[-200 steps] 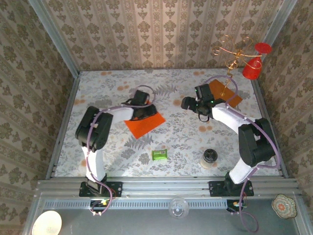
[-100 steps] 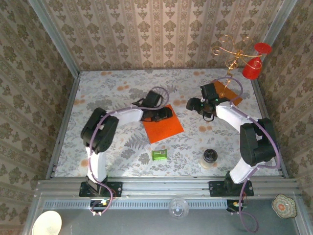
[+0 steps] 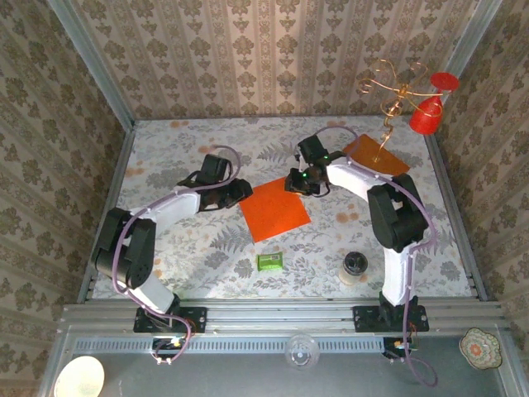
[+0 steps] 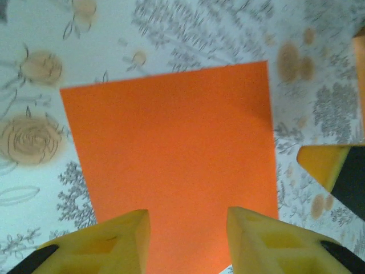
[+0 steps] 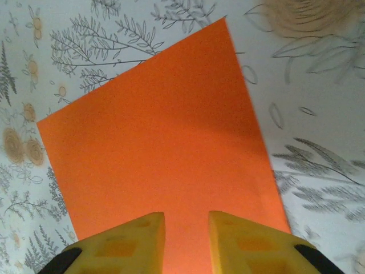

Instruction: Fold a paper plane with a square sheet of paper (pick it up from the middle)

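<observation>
The square sheet of paper [image 3: 275, 210] lies flat on the flowered table, bright orange and unfolded. My left gripper [image 3: 242, 190] is at its left edge. In the left wrist view its yellow jaws stand apart over the sheet [image 4: 171, 137], and the left gripper [image 4: 188, 220] holds nothing. My right gripper [image 3: 294, 184] is at the sheet's far right corner. Seen from the right wrist, the right gripper [image 5: 186, 222] has a narrow gap between its jaws, through which the sheet [image 5: 154, 142] shows. A yellow finger of the right gripper [image 4: 326, 162] also shows in the left wrist view.
A brownish-orange board [image 3: 376, 155] with a gold wire stand [image 3: 388, 87] and a red cup [image 3: 426, 117] is at the back right. A small green packet [image 3: 269, 261] and a small round jar [image 3: 355, 266] lie nearer the front.
The left arm slid the sheet to the right, then drew back to its left edge. The right arm swung left to the sheet's far corner and its jaws narrowed.
</observation>
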Tool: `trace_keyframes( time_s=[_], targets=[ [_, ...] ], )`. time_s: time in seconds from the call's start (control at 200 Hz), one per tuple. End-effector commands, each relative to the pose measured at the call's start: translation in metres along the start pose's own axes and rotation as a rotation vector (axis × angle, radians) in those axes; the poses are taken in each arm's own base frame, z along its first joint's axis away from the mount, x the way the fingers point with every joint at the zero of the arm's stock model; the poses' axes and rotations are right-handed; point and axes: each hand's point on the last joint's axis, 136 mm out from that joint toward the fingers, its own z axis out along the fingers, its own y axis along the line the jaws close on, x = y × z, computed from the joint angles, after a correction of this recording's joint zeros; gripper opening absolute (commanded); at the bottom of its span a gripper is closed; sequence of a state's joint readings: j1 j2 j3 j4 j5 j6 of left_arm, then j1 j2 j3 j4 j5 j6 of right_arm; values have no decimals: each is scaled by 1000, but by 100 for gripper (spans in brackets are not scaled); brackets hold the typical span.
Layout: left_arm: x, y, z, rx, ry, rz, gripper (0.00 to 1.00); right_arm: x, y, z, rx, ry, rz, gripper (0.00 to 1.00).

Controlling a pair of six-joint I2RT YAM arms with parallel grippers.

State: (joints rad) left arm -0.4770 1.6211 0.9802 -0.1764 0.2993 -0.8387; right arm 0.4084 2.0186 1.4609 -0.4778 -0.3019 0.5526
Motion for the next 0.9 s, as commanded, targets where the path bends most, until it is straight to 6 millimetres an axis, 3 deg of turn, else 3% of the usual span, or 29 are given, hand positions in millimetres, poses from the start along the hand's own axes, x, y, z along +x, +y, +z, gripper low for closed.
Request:
trace_keyframes(
  time_s=[0.0,0.315,0.645,0.895],
  targets=[
    [11,0,12,-9,42,-15,39,14,-3,9,17,89,25,26],
    [30,8,52,-49,120,-59,28,27,-23,25,79,134,46,26],
    [45,49,62,-180,117,-108,18,43,-34,37,91,185,66,26],
    [50,57,70,-188,121,-124,16,52,-31,43,48,210,91,26]
  ],
)
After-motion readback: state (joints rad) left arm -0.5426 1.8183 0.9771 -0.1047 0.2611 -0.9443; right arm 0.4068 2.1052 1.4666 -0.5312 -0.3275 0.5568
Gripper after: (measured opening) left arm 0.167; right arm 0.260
